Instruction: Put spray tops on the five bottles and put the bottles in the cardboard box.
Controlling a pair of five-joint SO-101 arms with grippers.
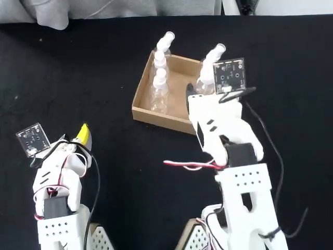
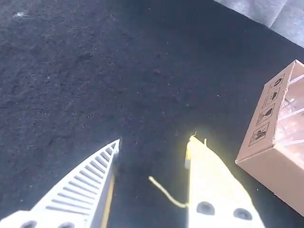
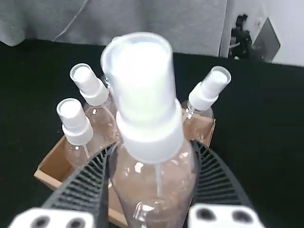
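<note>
The cardboard box [image 1: 156, 117] sits mid-table with several clear bottles [image 1: 159, 86] standing in it, each with a white spray top [image 1: 166, 41]. My right gripper [image 1: 202, 89] hangs over the box's right side, shut on another clear bottle [image 1: 209, 73] with a white spray top [image 3: 142, 85]. Its black fingers [image 3: 88, 183] clamp the bottle's body [image 3: 152, 183] upright above the box [image 3: 50, 171]. Boxed bottles [image 3: 90, 95] stand just beyond it. My left gripper [image 2: 154, 140] rests low at the table's near left, open with nothing in it; the box corner [image 2: 270, 142] lies off to its side.
Black cloth [image 1: 78, 67] covers the whole table. A grey fabric [image 1: 47, 10] lies along the far edge. Red and white cables [image 1: 190, 165] trail beside the right arm's wrist.
</note>
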